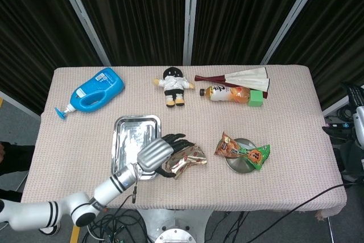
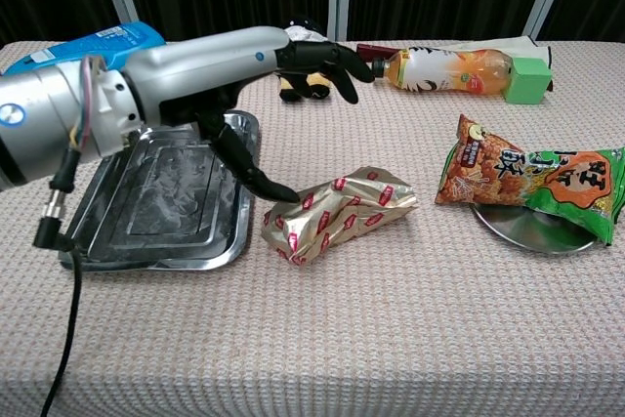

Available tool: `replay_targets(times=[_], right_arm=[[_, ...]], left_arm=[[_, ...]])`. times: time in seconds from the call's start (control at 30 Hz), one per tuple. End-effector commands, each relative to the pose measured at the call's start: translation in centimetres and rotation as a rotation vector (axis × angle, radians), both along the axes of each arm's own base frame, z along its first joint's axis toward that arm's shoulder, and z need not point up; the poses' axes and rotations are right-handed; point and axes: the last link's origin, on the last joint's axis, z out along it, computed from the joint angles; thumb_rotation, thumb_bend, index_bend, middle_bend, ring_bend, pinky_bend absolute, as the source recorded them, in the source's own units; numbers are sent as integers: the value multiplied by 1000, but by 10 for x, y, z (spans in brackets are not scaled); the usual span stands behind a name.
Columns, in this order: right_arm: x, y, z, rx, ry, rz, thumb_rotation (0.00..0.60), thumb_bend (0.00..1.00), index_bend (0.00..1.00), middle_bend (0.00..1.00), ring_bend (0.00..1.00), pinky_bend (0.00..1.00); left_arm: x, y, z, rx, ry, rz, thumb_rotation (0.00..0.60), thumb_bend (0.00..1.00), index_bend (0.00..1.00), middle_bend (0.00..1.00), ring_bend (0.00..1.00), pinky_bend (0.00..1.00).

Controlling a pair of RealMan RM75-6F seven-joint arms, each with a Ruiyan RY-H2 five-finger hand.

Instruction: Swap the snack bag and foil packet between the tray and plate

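The crinkled foil packet (image 1: 186,161) (image 2: 342,210) lies on the tablecloth between the steel tray (image 1: 126,135) (image 2: 146,204) and the small round plate (image 1: 238,165) (image 2: 522,230). The orange-and-green snack bag (image 1: 242,150) (image 2: 527,177) lies across the plate. My left hand (image 1: 154,153) (image 2: 256,65) hovers over the packet's left end with fingers spread, its thumb tip down by the packet's edge, holding nothing. Only a sliver of my right hand (image 1: 357,120) shows at the far right edge, off the table, fingers apart.
Along the back stand a blue detergent bottle (image 1: 94,94) (image 2: 83,61), a plush doll (image 1: 173,85), a lying drink bottle (image 1: 227,93) (image 2: 444,69), a folded fan (image 1: 236,76) and a green box (image 1: 256,98) (image 2: 530,80). A cable (image 2: 68,290) hangs from my left arm.
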Motion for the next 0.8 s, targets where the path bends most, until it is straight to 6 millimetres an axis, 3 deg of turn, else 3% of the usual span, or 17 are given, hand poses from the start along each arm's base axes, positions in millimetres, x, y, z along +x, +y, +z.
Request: replay_targets(times=[0.03,0.43,0.8], right_arm=[[-4,1,3,-10,-6,-8,600,0,0,40,0,47],[-12,4,10,-15,-8,-18,600,0,0,36,0,47],[-16,4,8,-11,-12,-26,600,0,0,33,0,47]], left_arm=[[3,4,-17,-20,9,-5,600,39,141,183,82,197],[-2,14,-67,-56,57,34,600,39,140,182,82,198],[-2,16,-78,-85,69,77,600,32,138,184,101,253]])
